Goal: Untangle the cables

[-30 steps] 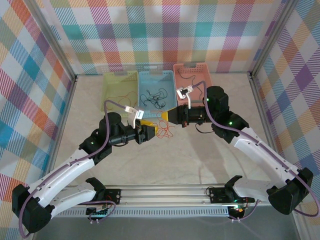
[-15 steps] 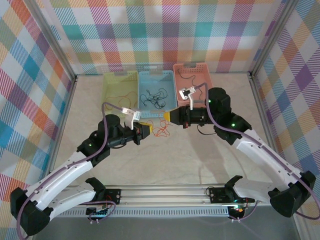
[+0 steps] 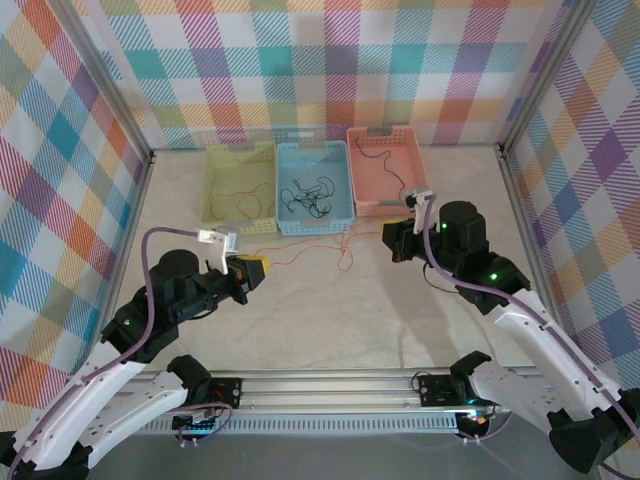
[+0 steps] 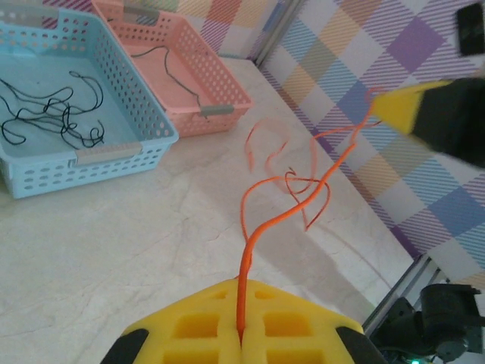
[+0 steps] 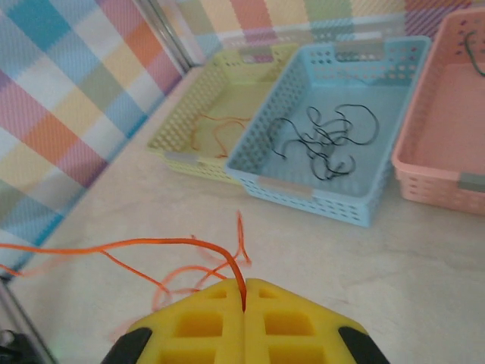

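The counter (image 3: 330, 320) is a pale marbled surface enclosed by plaid walls (image 3: 320, 70). Seen from the top view, three perforated baskets stand side by side along its 12 o'clock edge: a yellow basket (image 3: 240, 147), a blue basket (image 3: 312, 146) at its 3 o'clock side, and a pink basket (image 3: 385, 131) further toward 3 o'clock.

The left gripper (image 4: 241, 334) sits at about 9 o'clock of the counter's centre; its yellow jaws are clenched on one end of the orange cable (image 4: 248, 258). The right gripper (image 5: 244, 311) sits at about 2 o'clock of the centre, just in front of the pink basket; its jaws are clamped together on the other end of the same cable. The orange cable spans the gap between the two grippers; near mid-span it forms loops and a crossing; whether those loops touch the counter cannot be told.

A cluster of black cables (image 3: 310, 195) lies inside the blue basket; an orange strand (image 3: 240, 200) lies inside the yellow basket; a single black cable (image 4: 178, 72) lies inside the pink basket.
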`<action>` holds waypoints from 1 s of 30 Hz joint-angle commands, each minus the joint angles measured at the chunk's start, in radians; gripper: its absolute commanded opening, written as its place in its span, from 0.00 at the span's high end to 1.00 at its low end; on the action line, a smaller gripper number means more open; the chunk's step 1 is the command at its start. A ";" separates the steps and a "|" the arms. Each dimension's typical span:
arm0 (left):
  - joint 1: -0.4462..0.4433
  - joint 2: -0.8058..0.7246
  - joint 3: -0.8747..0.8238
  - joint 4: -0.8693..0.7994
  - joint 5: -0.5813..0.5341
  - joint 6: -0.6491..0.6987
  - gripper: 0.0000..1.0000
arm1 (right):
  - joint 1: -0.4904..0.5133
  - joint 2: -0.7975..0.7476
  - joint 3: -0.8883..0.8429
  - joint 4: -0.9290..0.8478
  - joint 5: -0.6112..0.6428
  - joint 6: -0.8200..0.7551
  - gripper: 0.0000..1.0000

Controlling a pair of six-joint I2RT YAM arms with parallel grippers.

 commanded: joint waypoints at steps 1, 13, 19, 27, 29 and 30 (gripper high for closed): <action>-0.010 -0.007 0.068 -0.051 0.030 -0.010 1.00 | -0.002 -0.012 -0.035 0.008 0.086 -0.096 1.00; -0.010 0.114 0.245 -0.123 0.158 -0.004 1.00 | 0.003 -0.027 -0.111 0.205 -0.412 -0.129 0.37; -0.009 0.158 0.268 -0.139 0.181 -0.012 1.00 | 0.051 -0.053 -0.162 0.382 -0.449 -0.173 0.24; -0.009 0.197 0.274 -0.139 0.200 -0.021 1.00 | 0.187 0.047 -0.069 0.366 -0.425 -0.267 0.20; -0.010 0.204 0.272 -0.136 0.201 -0.028 1.00 | 0.227 0.083 -0.036 0.348 -0.409 -0.298 0.20; -0.010 0.210 0.274 -0.137 0.203 -0.031 1.00 | 0.239 0.097 -0.023 0.340 -0.398 -0.311 0.20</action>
